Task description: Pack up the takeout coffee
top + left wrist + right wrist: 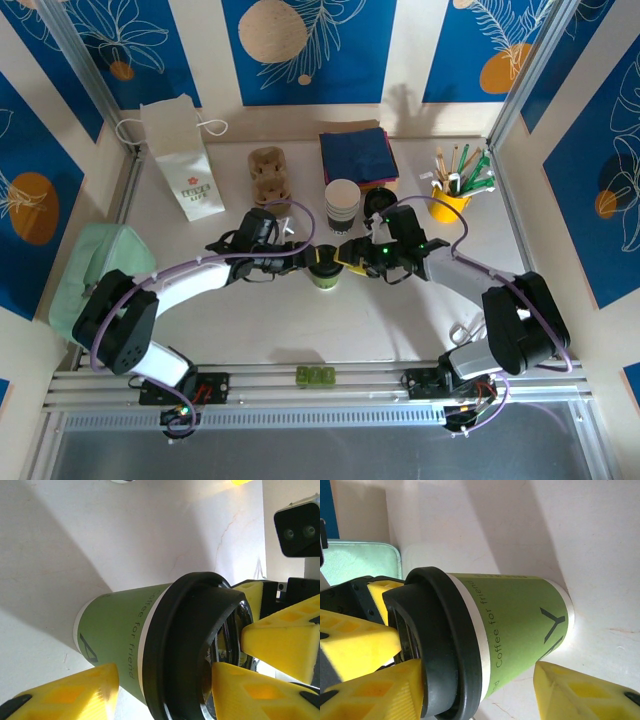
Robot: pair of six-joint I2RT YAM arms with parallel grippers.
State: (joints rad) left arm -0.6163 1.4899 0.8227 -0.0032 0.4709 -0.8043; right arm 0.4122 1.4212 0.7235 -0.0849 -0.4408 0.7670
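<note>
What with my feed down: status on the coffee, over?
Left gripper straddles cup, grip unclear. Right gripper open, finger at the lid. Cup upright, lidded. Nothing in the way.

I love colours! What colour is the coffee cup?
The cup is green; right wrist view shows it best.

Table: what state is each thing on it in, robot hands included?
green cup: upright, black lid on.
left gripper: jaws apart, one finger over the lid.
right gripper: jaws apart, one finger over the lid.
paper bag: standing upright.
stack of cups: upright, no lid.
yellow pot: upright, full of sticks.
</note>
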